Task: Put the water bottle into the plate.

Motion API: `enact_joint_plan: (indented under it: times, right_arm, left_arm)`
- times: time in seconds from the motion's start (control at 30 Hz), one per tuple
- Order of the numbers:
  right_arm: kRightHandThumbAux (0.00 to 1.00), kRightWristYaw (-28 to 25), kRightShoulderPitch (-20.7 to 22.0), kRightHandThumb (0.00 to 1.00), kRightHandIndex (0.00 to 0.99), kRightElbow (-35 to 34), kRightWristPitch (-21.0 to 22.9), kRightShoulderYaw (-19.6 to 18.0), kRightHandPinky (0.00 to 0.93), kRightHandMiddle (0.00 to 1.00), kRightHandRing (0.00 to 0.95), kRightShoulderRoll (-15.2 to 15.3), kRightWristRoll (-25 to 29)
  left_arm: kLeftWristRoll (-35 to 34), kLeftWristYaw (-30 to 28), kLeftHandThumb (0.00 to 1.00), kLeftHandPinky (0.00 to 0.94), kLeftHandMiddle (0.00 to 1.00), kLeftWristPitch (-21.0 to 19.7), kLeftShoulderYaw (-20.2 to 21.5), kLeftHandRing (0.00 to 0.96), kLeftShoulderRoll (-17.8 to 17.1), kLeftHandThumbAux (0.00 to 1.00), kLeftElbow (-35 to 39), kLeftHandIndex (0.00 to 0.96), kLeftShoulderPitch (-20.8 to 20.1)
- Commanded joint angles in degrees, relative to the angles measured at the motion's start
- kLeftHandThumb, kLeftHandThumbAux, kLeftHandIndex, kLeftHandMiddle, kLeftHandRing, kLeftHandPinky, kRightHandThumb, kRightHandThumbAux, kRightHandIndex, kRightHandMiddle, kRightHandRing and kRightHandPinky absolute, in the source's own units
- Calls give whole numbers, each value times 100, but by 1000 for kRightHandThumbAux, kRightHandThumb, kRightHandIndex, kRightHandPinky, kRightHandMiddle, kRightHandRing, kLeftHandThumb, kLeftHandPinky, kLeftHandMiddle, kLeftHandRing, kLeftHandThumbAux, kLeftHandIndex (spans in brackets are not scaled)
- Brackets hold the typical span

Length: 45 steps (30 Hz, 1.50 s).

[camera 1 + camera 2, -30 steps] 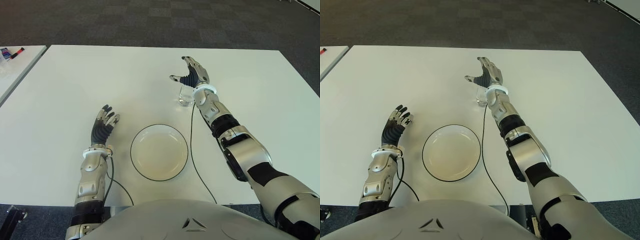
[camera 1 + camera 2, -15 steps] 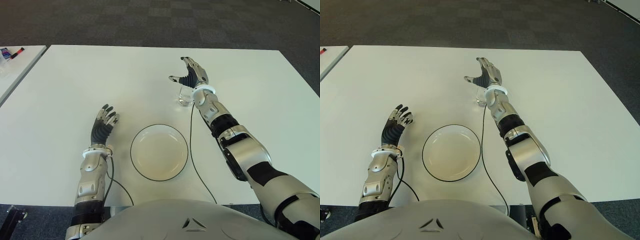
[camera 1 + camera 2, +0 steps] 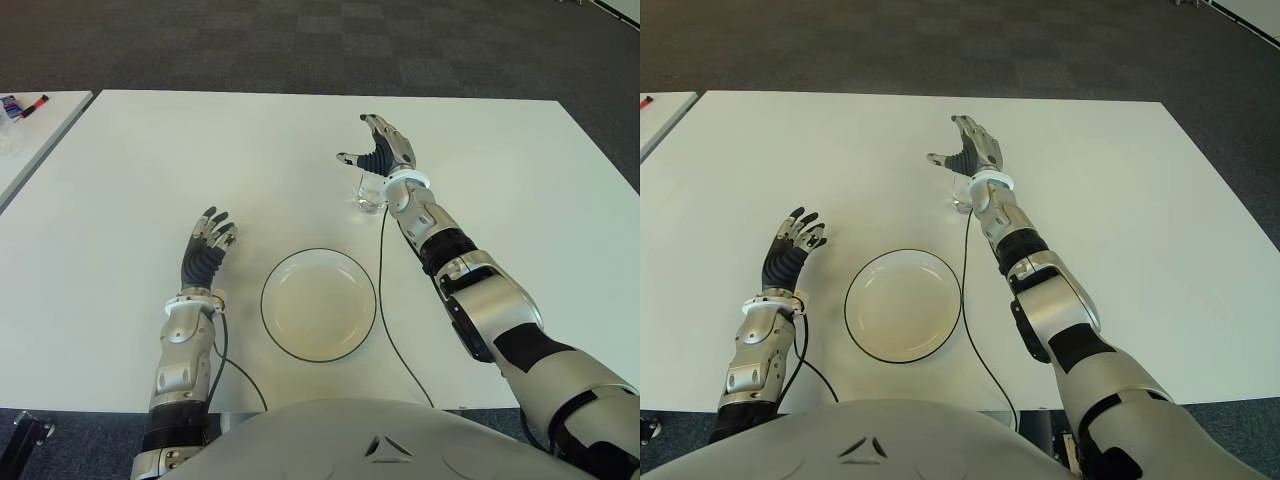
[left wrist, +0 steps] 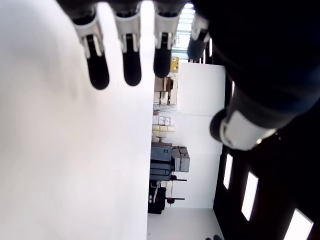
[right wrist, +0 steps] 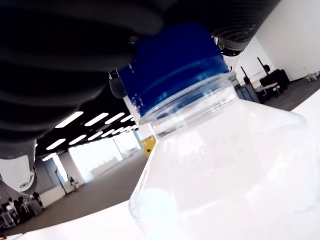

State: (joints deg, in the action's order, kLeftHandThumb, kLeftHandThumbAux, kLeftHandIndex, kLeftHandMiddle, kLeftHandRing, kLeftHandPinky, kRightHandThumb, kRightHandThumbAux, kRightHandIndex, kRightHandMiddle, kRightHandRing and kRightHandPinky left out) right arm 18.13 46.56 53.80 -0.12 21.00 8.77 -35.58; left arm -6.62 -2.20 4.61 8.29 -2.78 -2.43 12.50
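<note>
The water bottle [image 3: 371, 192] stands upright on the desk [image 3: 120, 170], beyond the plate [image 3: 318, 304] and apart from it. Our right robot hand [image 3: 381, 150] hovers above its blue cap [image 5: 175, 67], fingers spread, holding nothing. Closing too high could tip the bottle. Our left robot hand [image 3: 207, 248], relaxed, shows left of the plate.

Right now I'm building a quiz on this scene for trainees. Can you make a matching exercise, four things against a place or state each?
Things:
1. bottle
2. plate
3. right robot hand
4. left robot hand

Places or states:
A. nearest the robot's body, holding nothing
B. standing on the table, under a wrist
C. fingers spread, left of the plate
D. fingers spread, over the bottle

Pairs: 1-B, 2-A, 3-D, 4-C
</note>
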Motion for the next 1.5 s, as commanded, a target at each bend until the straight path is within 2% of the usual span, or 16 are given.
enact_joint_plan:
  times: [0.03, 0.33, 0.6, 0.9, 0.97, 1.2, 1.5]
  right_arm:
    - [473, 21, 56, 273, 28, 78, -60, 14, 215, 87, 128, -39, 58]
    - [475, 58, 63, 275, 33, 127, -101, 24, 256, 109, 159, -40, 58]
    - [477, 62, 74, 276, 40, 161, -132, 51, 286, 143, 200, -28, 40]
    - [476, 30, 75, 273, 45, 158, -127, 67, 306, 161, 225, -17, 41]
    - [477, 7, 74, 272, 50, 150, -127, 71, 339, 178, 247, -13, 42]
    - [482, -135, 65, 273, 67, 88, -85, 122, 411, 216, 305, 7, 14]
    - [485, -244, 3, 264, 71, -92, 44, 167, 426, 243, 341, 12, -29]
  left_arm:
    - [82, 76, 426, 217, 133, 21, 11, 161, 14, 637, -98, 80, -3]
    - [114, 79, 411, 197, 113, 48, 5, 138, 22, 648, -140, 69, -23]
    - [4, 45, 436, 244, 130, 51, 38, 165, 67, 647, -120, 87, -22]
    - [42, 95, 433, 194, 121, 49, 36, 146, 81, 657, -105, 84, -2]
    - [65, 102, 421, 183, 110, 46, 27, 133, 73, 657, -99, 76, 5]
    - [45, 109, 419, 193, 109, -8, 35, 131, 71, 658, -66, 77, 17]
    - [80, 169, 406, 179, 98, -35, 47, 120, 59, 650, -69, 66, 27]
